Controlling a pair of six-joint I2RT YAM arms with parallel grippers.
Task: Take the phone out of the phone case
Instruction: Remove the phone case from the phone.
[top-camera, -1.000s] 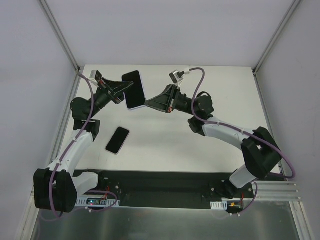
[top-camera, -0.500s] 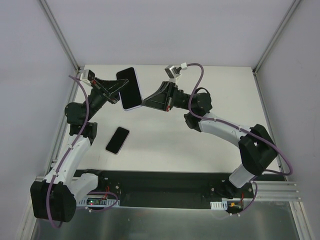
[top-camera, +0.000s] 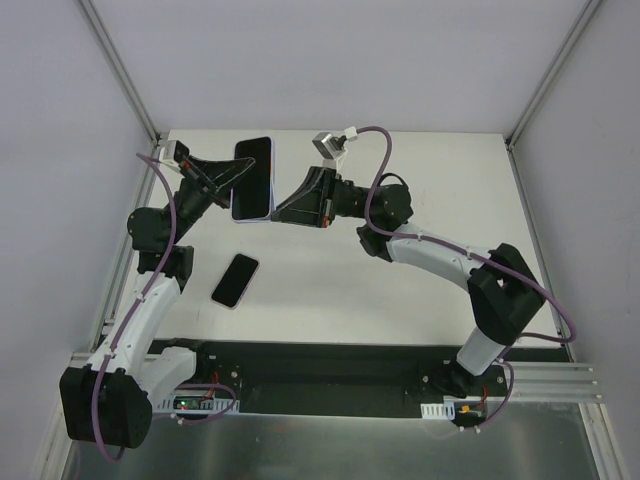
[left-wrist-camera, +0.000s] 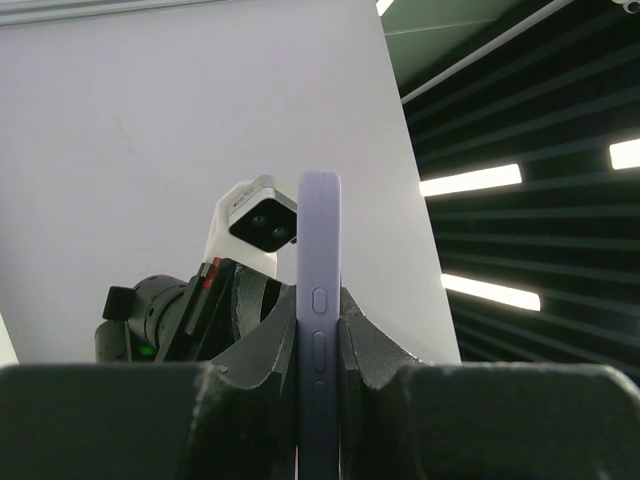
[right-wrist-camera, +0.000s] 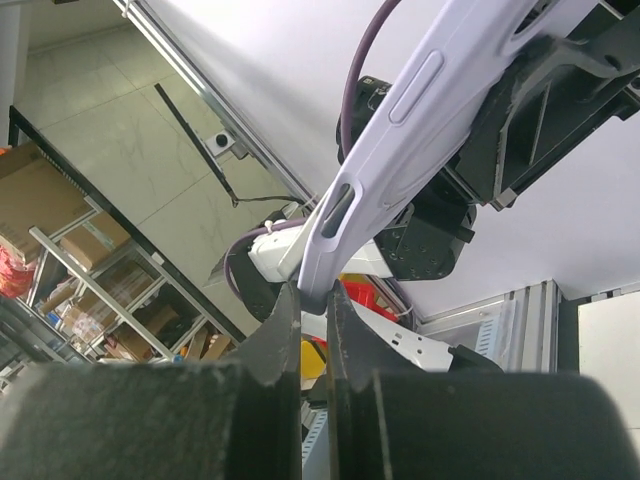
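Note:
The lavender phone case (top-camera: 252, 178) with a black face is held in the air above the left half of the table, between both arms. My left gripper (top-camera: 238, 180) is shut on its left long edge. In the left wrist view the case edge with its side buttons (left-wrist-camera: 319, 300) stands upright between the fingers of that gripper (left-wrist-camera: 320, 335). My right gripper (top-camera: 275, 212) is shut on the case's lower right corner. In the right wrist view the case (right-wrist-camera: 400, 130) runs up and right from that gripper (right-wrist-camera: 313, 300). I cannot tell whether the phone sits inside it.
A second dark phone-like slab (top-camera: 235, 280) lies flat on the white table (top-camera: 400, 290), below the held case and next to the left arm. White walls close the table on the left, back and right.
Both grippers have carried the case to the left and a little up. The case has turned from slanted to nearly upright in the top view. The slab on the table has not moved.

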